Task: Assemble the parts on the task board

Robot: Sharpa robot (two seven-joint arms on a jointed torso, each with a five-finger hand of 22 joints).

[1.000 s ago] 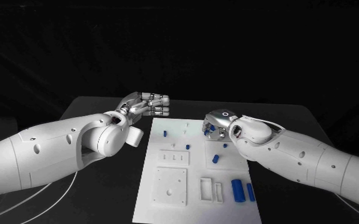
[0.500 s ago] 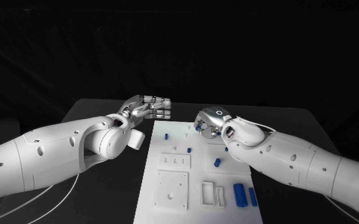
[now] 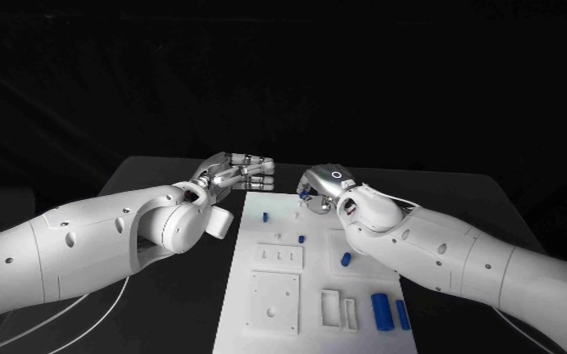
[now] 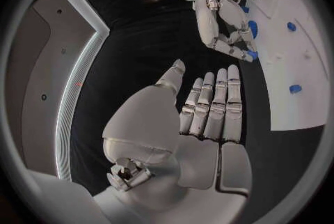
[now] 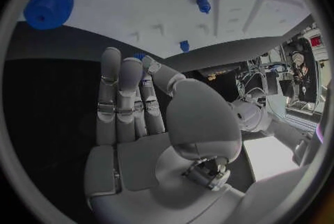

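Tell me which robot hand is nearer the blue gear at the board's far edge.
Right. The right robot hand reaches over the far edge of the task board, fingertips by the blue gear. The left robot hand hovers off the board's far left corner, over the black table.

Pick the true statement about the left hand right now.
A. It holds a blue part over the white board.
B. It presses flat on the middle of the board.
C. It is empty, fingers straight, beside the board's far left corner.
C: the left hand holds nothing, its fingers straight, and hangs off the far left corner of the white board.
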